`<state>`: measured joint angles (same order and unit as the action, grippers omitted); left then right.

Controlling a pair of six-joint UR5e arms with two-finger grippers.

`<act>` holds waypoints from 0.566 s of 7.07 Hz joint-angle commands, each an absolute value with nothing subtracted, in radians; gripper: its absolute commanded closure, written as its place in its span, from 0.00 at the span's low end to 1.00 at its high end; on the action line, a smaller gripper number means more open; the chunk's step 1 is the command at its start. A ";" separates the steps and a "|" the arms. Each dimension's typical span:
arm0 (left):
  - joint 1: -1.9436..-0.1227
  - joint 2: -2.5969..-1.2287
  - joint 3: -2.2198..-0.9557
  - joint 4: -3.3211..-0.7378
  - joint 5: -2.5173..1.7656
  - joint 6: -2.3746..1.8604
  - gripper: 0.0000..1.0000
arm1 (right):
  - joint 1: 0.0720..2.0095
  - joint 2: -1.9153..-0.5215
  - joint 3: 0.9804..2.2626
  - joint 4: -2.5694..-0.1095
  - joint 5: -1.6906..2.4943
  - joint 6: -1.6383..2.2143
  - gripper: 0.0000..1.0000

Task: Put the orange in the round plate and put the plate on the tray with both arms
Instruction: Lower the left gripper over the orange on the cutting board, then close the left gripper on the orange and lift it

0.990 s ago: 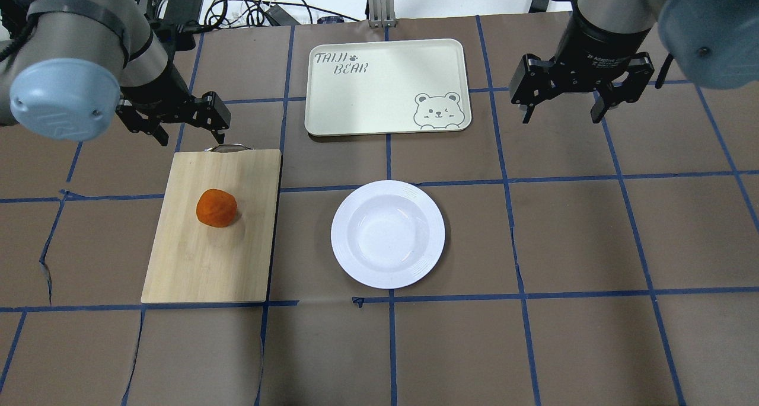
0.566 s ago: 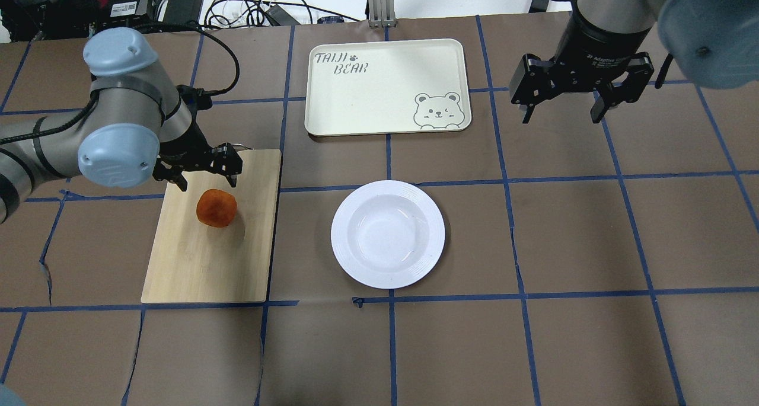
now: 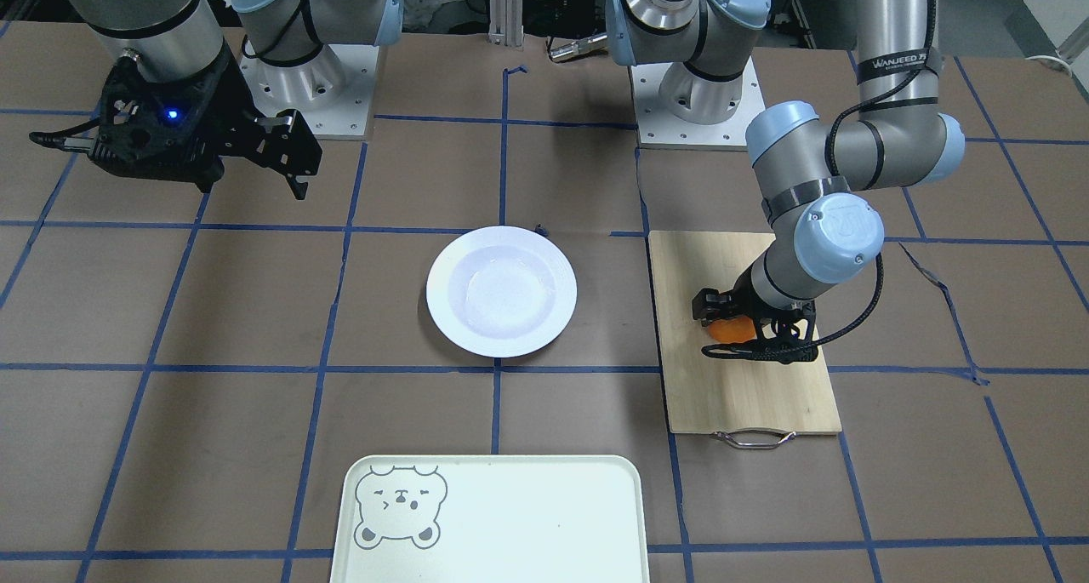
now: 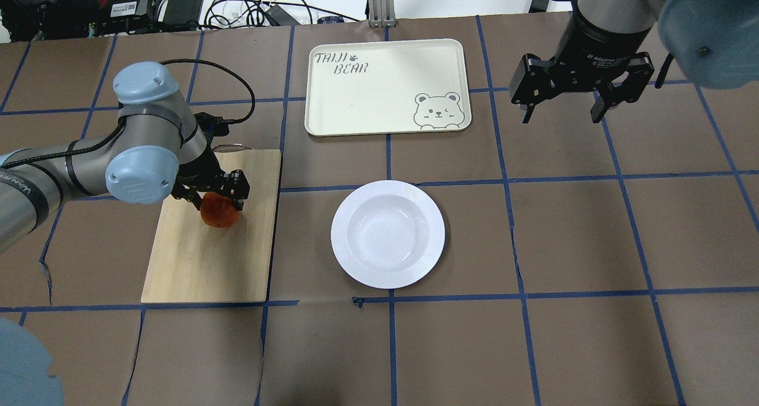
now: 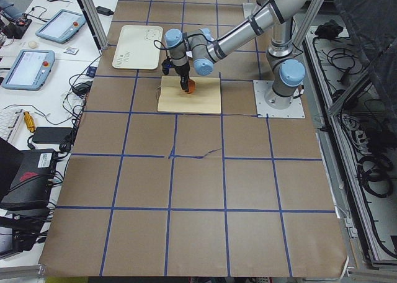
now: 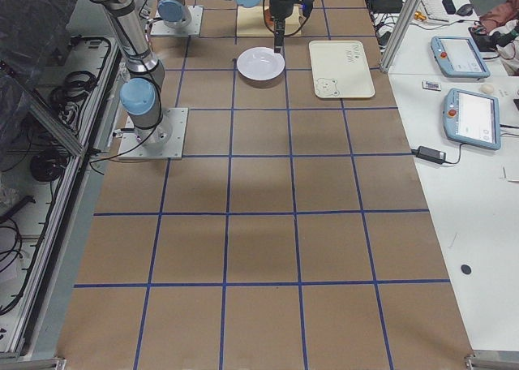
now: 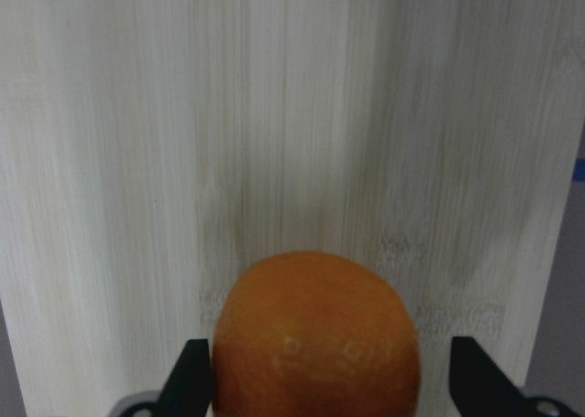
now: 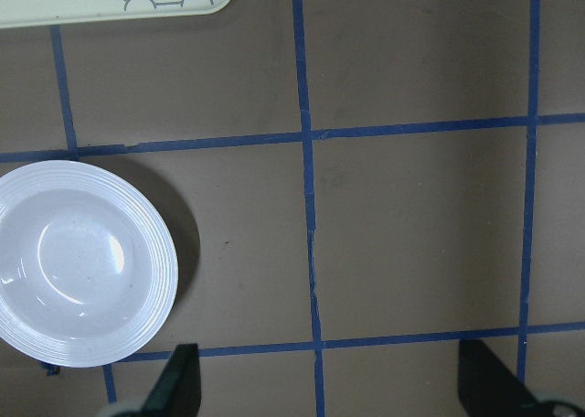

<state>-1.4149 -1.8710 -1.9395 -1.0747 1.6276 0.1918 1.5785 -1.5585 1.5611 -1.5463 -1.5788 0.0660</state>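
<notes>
Across the brown, blue-gridded counter (image 4: 569,228), the left tool (image 4: 217,203) straddles the orange (image 4: 219,214) on the cutting board (image 4: 201,264), jaws apart, likely about to pinch it, while the right tool (image 4: 560,118) hangs wide open near the tray (image 4: 385,86), probably awaiting the empty round plate (image 4: 388,234).

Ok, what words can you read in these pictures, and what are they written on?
"TAIJI BEAR": on the tray, with a small paw print beside it.
"REALMAN": on the left arm; the signs after it are too small to read.
"2F Adaptive": on the body of the right end effector; the rest is too blurred to read.
White sticker on the black box: too small to read.
</notes>
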 commanded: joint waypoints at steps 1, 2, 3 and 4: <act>-1.430 -1.847 -1.928 -1.101 1.656 0.192 0.99 | 1.578 -1.559 1.562 -1.546 -1.580 0.066 0.00; -1.459 -1.833 -1.910 -1.144 1.634 0.143 0.99 | 1.578 -1.559 1.562 -1.546 -1.580 0.066 0.00; -1.521 -1.822 -1.873 -1.187 1.571 0.055 0.99 | 1.578 -1.559 1.562 -1.546 -1.580 0.066 0.00; -1.605 -1.839 -1.823 -1.234 1.504 -0.133 0.99 | 1.578 -1.559 1.562 -1.546 -1.580 0.066 0.00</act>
<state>-1.5165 -1.8328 -1.8759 -1.1780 1.5771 0.0449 1.5785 -1.5585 1.5616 -1.5463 -1.5800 0.0659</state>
